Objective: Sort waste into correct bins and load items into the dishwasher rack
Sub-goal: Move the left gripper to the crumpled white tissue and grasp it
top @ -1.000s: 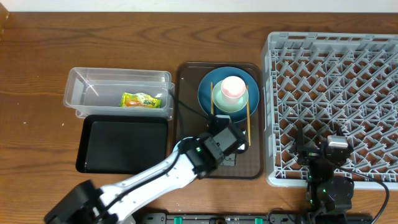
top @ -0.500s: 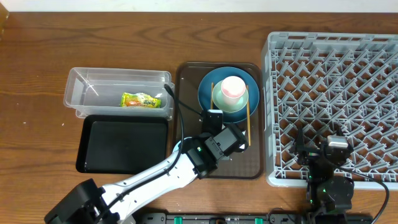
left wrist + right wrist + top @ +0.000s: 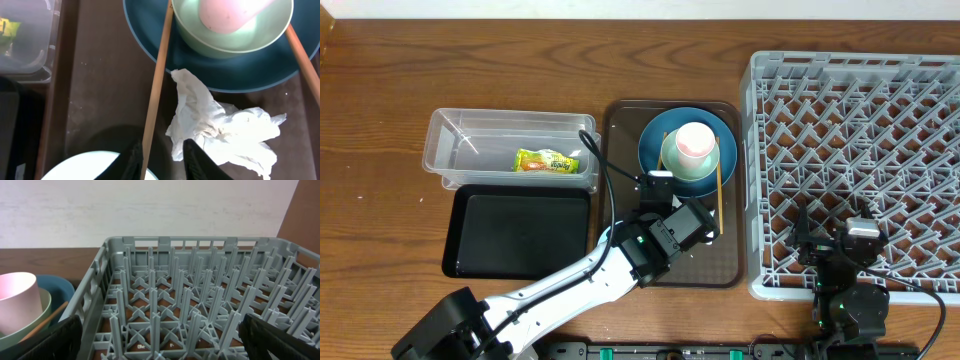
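Only the left wrist view shows the crumpled napkin (image 3: 220, 130): on the brown tray (image 3: 100, 100), at 6 o'clock of the dark-blue plate (image 3: 250, 75), hidden overhead. The left pincer (image 3: 162, 148) is released just beside it. The right pincer (image 3: 160, 332) is released at the rack's (image 3: 200, 305) 6 o'clock edge.

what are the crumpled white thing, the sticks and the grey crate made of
The crumpled white napkin looks like thin matte tissue paper: soft creases, ragged edges. The chopsticks look like bare wood, matte tan, though grain is too faint to be sure. The dishwasher rack looks like moulded grey plastic: uniform pegs, dull sheen.
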Tool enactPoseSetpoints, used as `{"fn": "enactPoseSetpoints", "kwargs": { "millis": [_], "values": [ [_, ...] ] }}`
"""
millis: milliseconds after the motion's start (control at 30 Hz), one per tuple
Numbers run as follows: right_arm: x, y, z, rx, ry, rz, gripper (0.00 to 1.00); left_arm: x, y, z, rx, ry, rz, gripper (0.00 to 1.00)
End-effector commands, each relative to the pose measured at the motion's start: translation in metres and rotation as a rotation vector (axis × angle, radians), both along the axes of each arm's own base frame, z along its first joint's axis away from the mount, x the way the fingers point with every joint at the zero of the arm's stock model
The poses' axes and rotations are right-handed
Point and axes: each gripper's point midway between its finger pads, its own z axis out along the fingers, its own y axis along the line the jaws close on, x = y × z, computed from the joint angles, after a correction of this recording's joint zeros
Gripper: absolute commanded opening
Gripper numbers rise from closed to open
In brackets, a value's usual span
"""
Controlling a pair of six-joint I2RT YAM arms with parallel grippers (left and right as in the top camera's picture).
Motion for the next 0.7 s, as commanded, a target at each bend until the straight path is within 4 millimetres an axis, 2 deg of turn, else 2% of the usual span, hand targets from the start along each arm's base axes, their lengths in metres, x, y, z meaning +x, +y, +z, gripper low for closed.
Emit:
{"fn": "enactPoseSetpoints", "kwargs": {
  "millis": [0, 200, 367, 500, 667],
  "values": [
    [0.000, 0.003, -0.002, 0.009, 0.004, 0.010, 0.99, 0.007, -0.002, 0.012, -0.014, -0.049, 0.010, 0.33],
    [0.000, 0.003, -0.002, 0.009, 0.004, 0.011, 0.99, 0.010, -0.013, 0.033, -0.101, -0.080, -0.001, 0.33],
    [0.000, 0.003, -0.002, 0.009, 0.004, 0.011, 0.99, -0.001, -0.028, 0.042, -0.200, -0.030, -0.060, 0.33],
    [0.000, 0.003, -0.002, 0.009, 0.004, 0.011, 0.99, -0.009, -0.034, 0.034, -0.214, 0.020, -0.090, 0.34],
    [0.000, 0.003, -0.002, 0.009, 0.004, 0.011, 0.99, -0.013, -0.036, 0.012, -0.173, 0.073, -0.097, 0.49]
  ]
}}
